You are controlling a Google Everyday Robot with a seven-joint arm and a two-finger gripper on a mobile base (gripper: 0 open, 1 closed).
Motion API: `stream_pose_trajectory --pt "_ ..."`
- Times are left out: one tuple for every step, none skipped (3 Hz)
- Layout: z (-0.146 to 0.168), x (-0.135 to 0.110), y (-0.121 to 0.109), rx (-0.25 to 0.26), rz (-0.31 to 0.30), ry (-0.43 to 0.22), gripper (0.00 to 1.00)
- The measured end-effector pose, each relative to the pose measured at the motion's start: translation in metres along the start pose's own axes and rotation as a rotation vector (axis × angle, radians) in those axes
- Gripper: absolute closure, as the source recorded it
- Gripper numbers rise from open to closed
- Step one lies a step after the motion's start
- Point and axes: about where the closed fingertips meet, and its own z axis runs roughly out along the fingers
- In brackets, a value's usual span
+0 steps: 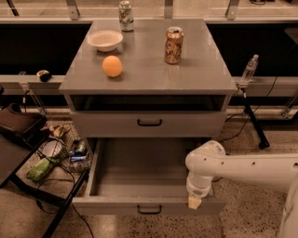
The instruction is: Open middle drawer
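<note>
Gripper (194, 202) — grip state unclear — at front edge of the middle drawer (139, 167), pulled out, grey inside

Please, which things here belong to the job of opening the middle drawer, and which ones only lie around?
For the job: wide grey middle drawer with small black bar handle, pulled out; the robot's cream gripper, at that drawer's front edge, right side.

Just lying about: white bowl, round orange fruit, brown drink can, green-and-white can, clear plastic bottle.

No text is legible anywhere; pincer (194, 202) hangs at the middle drawer (139, 173) front.
</note>
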Motion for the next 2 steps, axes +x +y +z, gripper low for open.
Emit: stream_pose_trajectory --pt "0.0 0.003 0.002 0.0 0.0 0.0 1.0" --pt "-0.006 0.005 0.012 0.001 0.013 0.002 1.0"
